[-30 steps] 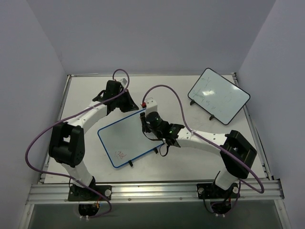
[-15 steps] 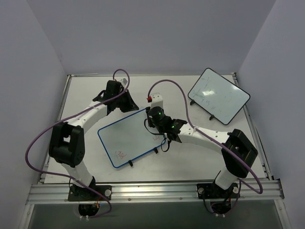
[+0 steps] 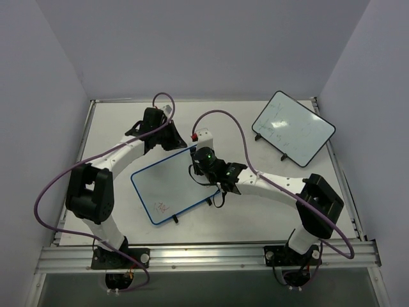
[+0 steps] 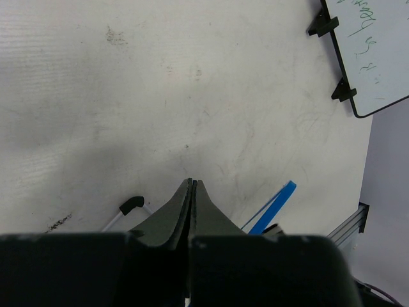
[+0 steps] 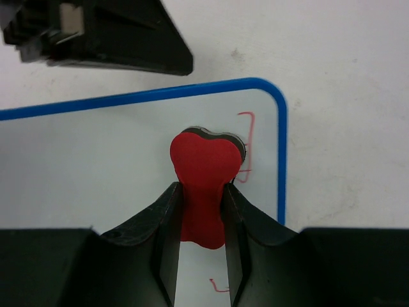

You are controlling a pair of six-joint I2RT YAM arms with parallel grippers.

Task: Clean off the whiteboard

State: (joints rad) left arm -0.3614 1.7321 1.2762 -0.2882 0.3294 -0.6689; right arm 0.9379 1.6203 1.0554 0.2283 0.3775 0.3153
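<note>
- While the right gripper [image 5: 199,192] is clamped narrowly on the red eraser [image 5: 201,169], the eraser's tip sits on the whiteboard [image 5: 96,166] close to its blue-rimmed corner, just ahead and to the right of the fingers. A stroke carried further that way could run off the rim onto the table [image 4: 128,96], or snag the lip and twist the eraser in the jaws.
- A red bracket mark [image 5: 246,144] lies just to the right of the eraser tip. A pass that stops short or goes too lightly would likely leave or smear it.
- A smaller red mark [image 5: 219,286] lies back beside the right finger and is easy to miss.
- The red scribble [image 3: 161,207] at the board's other end is well apart from the right gripper, back toward the arm bases. Wiping only here would leave it.
- The left gripper [image 4: 192,185] is pinched fully shut on nothing, with the blue rim just beside it, low and to its right. I cannot tell whether it touches the board. If nothing braces the board, it may slide or rock on its feet under the wiping push.
</note>
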